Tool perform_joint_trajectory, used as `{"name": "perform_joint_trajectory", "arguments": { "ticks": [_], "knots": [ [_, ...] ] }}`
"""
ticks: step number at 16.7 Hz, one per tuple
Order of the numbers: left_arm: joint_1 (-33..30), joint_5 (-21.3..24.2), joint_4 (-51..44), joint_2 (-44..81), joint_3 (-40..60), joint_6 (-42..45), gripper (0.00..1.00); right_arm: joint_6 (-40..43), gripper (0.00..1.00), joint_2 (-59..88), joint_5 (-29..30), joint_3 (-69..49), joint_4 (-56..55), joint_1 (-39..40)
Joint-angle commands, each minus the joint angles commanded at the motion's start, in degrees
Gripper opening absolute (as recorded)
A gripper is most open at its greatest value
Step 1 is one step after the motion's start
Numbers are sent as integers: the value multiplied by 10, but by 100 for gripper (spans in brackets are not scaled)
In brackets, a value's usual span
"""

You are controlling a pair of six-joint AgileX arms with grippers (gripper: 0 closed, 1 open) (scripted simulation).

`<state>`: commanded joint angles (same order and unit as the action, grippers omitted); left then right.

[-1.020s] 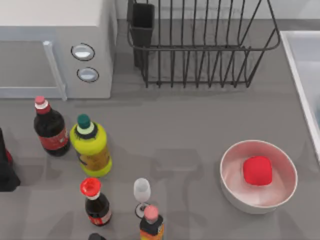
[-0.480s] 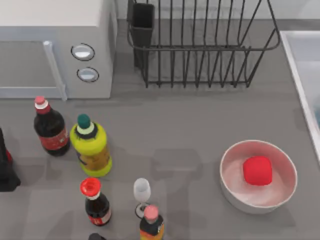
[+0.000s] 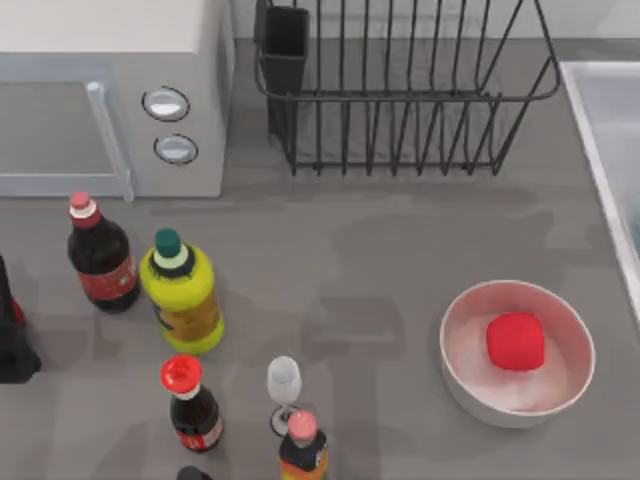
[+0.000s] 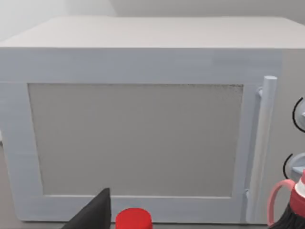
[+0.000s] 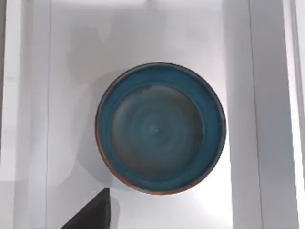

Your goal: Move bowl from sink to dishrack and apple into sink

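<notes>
The teal-blue bowl [image 5: 159,129] sits upright on the floor of the pale sink [image 5: 47,71], seen from straight above in the right wrist view. A dark part of my right gripper [image 5: 90,217] shows at that picture's edge, above the sink and apart from the bowl. In the top view the sink [image 3: 610,120] lies at the right edge. The black wire dishrack [image 3: 400,90] stands at the back with nothing in it. The red apple [image 3: 515,340] rests inside a white bowl [image 3: 470,375] at the front right. My left gripper [image 4: 93,217] faces the microwave door.
A white microwave [image 3: 100,90] fills the back left. At the front left stand a dark bottle [image 3: 100,255], a yellow bottle [image 3: 182,295], a red-capped bottle [image 3: 190,405], a wine glass [image 3: 284,385] and an orange-labelled bottle [image 3: 302,450]. Bare table lies between rack and white bowl.
No object has moved. Faint shadows on the tabletop have drifted from the middle toward the dishrack and the sink.
</notes>
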<state>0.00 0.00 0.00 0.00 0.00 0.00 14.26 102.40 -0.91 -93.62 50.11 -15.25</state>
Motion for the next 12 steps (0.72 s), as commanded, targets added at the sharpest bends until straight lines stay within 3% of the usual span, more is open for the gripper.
{"name": "perform_joint_trajectory", "arguments": {
  "ticks": [7,12],
  "knots": [
    [0,0,0,0,0,0,100,46,100,330,-4,-299,159,-50],
    [0,0,0,0,0,0,100,63,100,442,-7,-400,212,-68]
  ]
}}
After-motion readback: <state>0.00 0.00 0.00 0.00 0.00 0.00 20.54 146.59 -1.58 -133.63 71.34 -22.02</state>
